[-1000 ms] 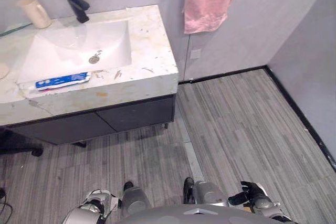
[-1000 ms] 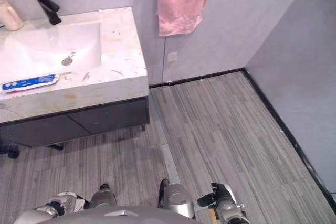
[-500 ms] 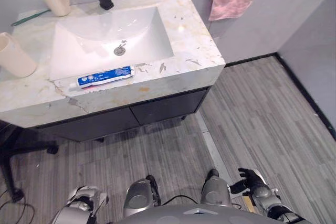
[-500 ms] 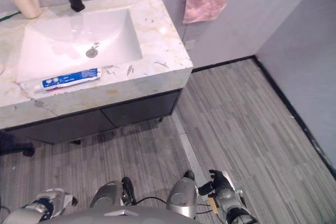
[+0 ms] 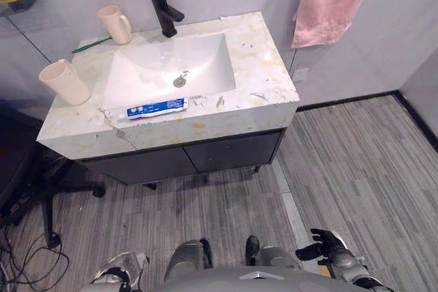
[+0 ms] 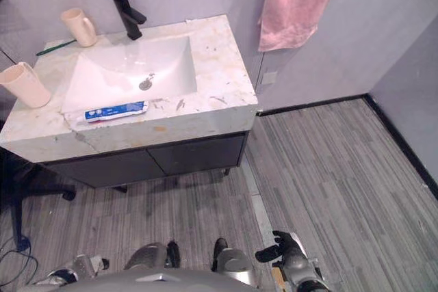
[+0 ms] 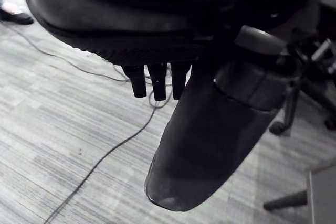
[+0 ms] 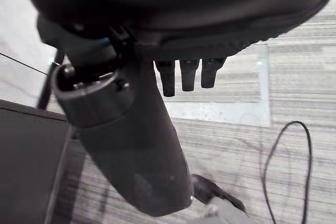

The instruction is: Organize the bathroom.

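Observation:
A blue toothpaste tube [image 5: 156,108] lies on the marble counter [image 5: 267,87] at the front rim of the white sink [image 5: 171,66]. One cream cup [image 5: 63,82] stands at the counter's left end. A second cream cup [image 5: 115,24] stands at the back beside a green toothbrush [image 5: 92,44]. My right hand [image 5: 327,245] hangs low over the floor, far from the counter, fingers relaxed and holding nothing. My left hand [image 7: 131,30] also hangs above the floor, its fingers [image 7: 157,80] loose and empty.
A black faucet [image 5: 164,10] rises behind the sink. A pink towel [image 5: 333,1] hangs on the wall to the right. Dark cabinet doors [image 5: 205,155] sit under the counter. A black office chair base [image 5: 48,189] stands at the left, on striped grey flooring [image 5: 356,169].
The camera has swung, so the whole vanity and both cups now show nearer the middle. Both hands stay low at my sides, empty as before.

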`<state>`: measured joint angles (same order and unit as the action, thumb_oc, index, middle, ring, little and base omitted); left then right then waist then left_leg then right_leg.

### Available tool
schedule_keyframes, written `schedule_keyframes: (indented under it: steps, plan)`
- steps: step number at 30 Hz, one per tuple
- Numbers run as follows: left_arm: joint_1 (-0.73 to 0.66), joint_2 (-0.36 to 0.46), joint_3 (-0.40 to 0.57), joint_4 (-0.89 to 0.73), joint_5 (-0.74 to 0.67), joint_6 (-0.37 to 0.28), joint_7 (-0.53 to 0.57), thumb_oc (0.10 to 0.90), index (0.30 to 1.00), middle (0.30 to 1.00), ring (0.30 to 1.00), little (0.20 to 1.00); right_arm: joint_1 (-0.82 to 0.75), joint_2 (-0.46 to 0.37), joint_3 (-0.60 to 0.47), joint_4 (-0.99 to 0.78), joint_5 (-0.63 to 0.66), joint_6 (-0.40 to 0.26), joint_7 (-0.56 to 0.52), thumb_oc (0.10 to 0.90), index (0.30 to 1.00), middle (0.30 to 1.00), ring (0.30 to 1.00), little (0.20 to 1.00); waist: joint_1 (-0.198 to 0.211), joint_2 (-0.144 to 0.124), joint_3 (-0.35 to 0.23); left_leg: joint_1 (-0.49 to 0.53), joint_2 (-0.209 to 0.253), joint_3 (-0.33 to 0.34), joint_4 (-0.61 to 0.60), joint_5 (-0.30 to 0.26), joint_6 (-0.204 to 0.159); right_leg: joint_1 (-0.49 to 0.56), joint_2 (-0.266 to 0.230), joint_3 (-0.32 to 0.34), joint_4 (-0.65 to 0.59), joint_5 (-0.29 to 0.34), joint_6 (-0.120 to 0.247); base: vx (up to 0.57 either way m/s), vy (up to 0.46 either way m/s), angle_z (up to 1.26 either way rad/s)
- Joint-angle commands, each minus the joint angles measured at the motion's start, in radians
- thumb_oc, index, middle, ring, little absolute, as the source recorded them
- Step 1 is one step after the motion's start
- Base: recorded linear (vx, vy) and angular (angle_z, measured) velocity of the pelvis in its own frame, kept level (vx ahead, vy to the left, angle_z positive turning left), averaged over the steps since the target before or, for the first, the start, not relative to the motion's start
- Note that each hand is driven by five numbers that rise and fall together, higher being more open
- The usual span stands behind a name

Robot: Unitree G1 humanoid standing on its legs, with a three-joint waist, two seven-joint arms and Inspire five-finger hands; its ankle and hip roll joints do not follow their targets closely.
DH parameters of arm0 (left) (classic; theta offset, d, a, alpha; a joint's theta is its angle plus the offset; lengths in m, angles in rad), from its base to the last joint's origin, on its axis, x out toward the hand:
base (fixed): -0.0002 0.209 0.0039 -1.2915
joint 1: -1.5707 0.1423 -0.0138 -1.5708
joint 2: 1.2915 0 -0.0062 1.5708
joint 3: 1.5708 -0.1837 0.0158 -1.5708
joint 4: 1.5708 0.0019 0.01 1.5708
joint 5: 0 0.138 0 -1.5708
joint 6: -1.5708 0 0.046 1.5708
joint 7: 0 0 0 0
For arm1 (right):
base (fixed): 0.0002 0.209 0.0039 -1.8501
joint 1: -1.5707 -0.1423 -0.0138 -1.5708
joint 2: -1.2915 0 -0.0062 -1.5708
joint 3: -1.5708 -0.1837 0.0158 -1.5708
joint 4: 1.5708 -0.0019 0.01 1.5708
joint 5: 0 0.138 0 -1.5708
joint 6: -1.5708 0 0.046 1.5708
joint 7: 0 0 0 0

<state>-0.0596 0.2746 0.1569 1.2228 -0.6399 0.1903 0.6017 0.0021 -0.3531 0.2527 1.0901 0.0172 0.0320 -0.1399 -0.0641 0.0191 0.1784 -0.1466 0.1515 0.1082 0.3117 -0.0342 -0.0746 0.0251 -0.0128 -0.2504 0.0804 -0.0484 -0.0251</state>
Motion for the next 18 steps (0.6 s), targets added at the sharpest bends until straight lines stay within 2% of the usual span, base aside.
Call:
schedule_keyframes:
  steps: [1,4,6,7,9,10,11,13,15,17,18]
  plan:
    - [0.000,0.144,0.025,-0.035,-0.087,-0.177,0.184,0.800,0.900,0.900,0.900,0.900,-0.009,-0.034,0.000,0.003,0.045,-0.027,-0.028,0.800,0.900,0.900,0.900,0.900,-0.023,-0.021,0.001,0.089,-0.050,-0.006,-0.063,-0.054,0.064,-0.075,-0.078,0.110,0.084,-0.049,0.105,0.05,0.138,0.01]
    - [-0.015,0.199,0.097,-0.048,-0.112,-0.279,0.238,0.800,0.900,0.900,0.900,0.900,-0.010,-0.012,0.017,0.001,0.035,-0.048,-0.015,0.800,0.900,0.900,0.900,0.900,-0.025,-0.010,-0.005,0.124,-0.052,0.033,-0.104,-0.066,0.057,-0.095,-0.123,0.097,0.093,-0.030,0.142,0.01,0.068,-0.01]
    - [-0.019,0.218,0.140,-0.068,-0.107,-0.310,0.243,0.800,0.900,0.900,0.900,0.900,-0.017,0.003,0.037,-0.010,0.035,-0.041,-0.009,0.800,0.900,0.900,0.900,0.900,-0.020,-0.005,-0.010,0.139,-0.045,0.062,-0.118,-0.064,0.051,-0.090,-0.137,0.077,0.090,-0.026,0.151,0.01,-0.011,0.25]
    - [-0.016,0.220,0.139,-0.071,-0.117,-0.326,0.238,0.800,0.900,0.900,0.900,0.900,-0.021,0.005,0.045,-0.020,0.038,-0.031,-0.008,0.800,0.900,0.900,0.900,0.900,-0.017,-0.005,-0.012,0.130,-0.038,0.065,-0.101,-0.057,0.041,-0.081,-0.135,0.073,0.080,-0.027,0.146,0.03,-0.023,0.27]
    - [-0.007,0.214,0.142,-0.079,-0.085,-0.357,0.222,0.800,0.900,0.900,0.900,0.900,-0.021,-0.003,0.053,-0.035,0.045,-0.021,-0.008,0.800,0.900,0.900,0.900,0.900,-0.008,-0.010,-0.005,0.068,-0.025,0.020,0.053,-0.004,0.011,-0.056,-0.113,0.090,0.062,-0.035,0.120,0.05,0.015,0.03]
    - [-0.004,0.213,0.134,-0.086,-0.065,-0.356,0.217,0.800,0.900,0.900,0.900,0.900,-0.023,-0.008,0.057,-0.039,0.044,-0.013,-0.009,0.800,0.900,0.900,0.900,0.900,0.000,-0.013,-0.004,0.035,-0.026,-0.013,0.088,0.014,0.008,-0.052,-0.109,0.095,0.062,-0.038,0.111,0.10,0.219,0.19]
    - [-0.008,0.209,0.109,-0.115,-0.045,-0.330,0.229,0.800,0.900,0.900,0.900,0.900,-0.026,-0.019,0.051,-0.044,0.095,-0.003,-0.032,0.800,0.900,0.900,0.900,0.900,0.000,-0.012,-0.004,0.036,0.003,-0.039,0.042,0.009,0.017,-0.049,-0.111,0.102,0.079,-0.049,0.109,0.12,0.309,0.21]
    - [-0.024,0.214,0.106,-0.105,-0.037,-0.307,0.220,0.800,0.900,0.900,0.900,0.900,-0.028,-0.024,0.025,-0.019,0.107,-0.014,-0.052,0.800,0.900,0.900,0.900,0.900,-0.013,-0.004,0.002,0.094,0.028,-0.024,-0.028,-0.015,0.030,-0.054,-0.137,0.110,0.104,-0.057,0.122,0.14,0.402,-0.18]
    - [-0.037,0.214,0.091,-0.102,-0.025,-0.277,0.223,0.800,0.900,0.900,0.900,0.900,-0.028,-0.020,0.016,-0.005,0.106,-0.018,-0.063,0.800,0.900,0.900,0.900,0.900,-0.016,0.001,0.004,0.117,0.018,-0.028,-0.064,-0.046,0.045,-0.072,-0.168,0.123,0.141,-0.062,0.139,0.07,0.315,0.01]
    - [-0.065,0.212,0.067,-0.096,-0.003,-0.234,0.223,0.800,0.900,0.900,0.900,0.900,-0.023,-0.021,0.003,-0.008,0.132,-0.021,-0.075,0.800,0.900,0.900,0.900,0.900,-0.028,0.000,0.009,0.120,-0.002,0.014,-0.053,-0.081,0.054,-0.101,-0.226,0.121,0.174,-0.039,0.181,0.04,0.294,0.22]
    - [-0.078,0.214,0.049,-0.091,0.006,-0.220,0.227,0.800,0.900,0.900,0.900,0.900,-0.019,-0.019,-0.013,-0.013,0.095,-0.027,-0.063,0.800,0.900,0.900,0.900,0.900,-0.026,-0.011,0.016,0.116,-0.035,0.043,-0.024,-0.120,0.060,-0.115,-0.292,0.086,0.168,0.040,0.202,0.05,0.316,0.35]
